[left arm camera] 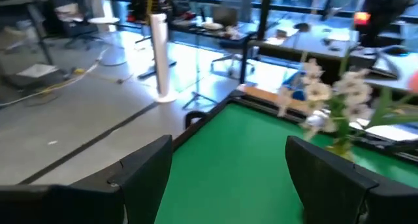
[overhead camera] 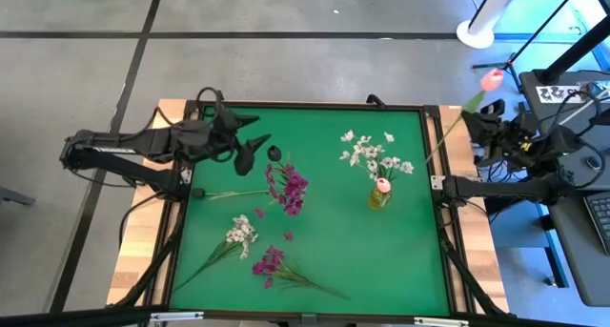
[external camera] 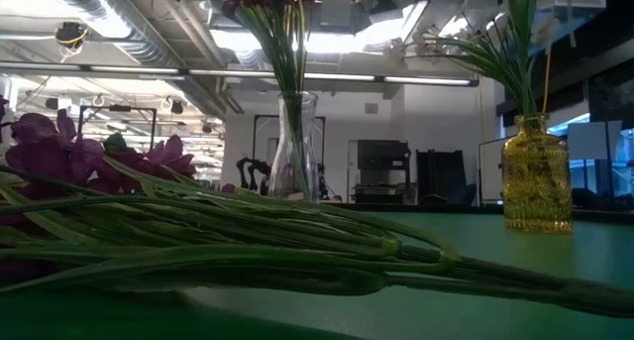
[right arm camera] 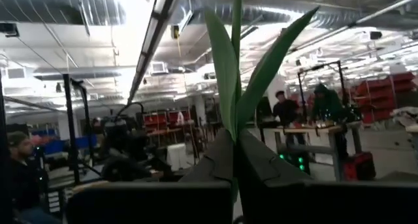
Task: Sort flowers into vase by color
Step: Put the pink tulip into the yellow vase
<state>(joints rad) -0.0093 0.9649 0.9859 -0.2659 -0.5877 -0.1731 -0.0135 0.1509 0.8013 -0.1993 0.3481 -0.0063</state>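
Pink tulip (overhead camera: pixel 492 79) — clamped in right end effector (overhead camera: pixel 477 120) (left end effector (overhead camera: pixel 250 141) open, empty).

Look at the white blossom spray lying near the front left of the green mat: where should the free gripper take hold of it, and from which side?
Grip the white spray on its bare green stem below the blossoms, coming straight down from above. It lies flat, the stem trailing toward the mat's front-left corner, so fingers should straddle it crosswise. The open left gripper is probably best placed.
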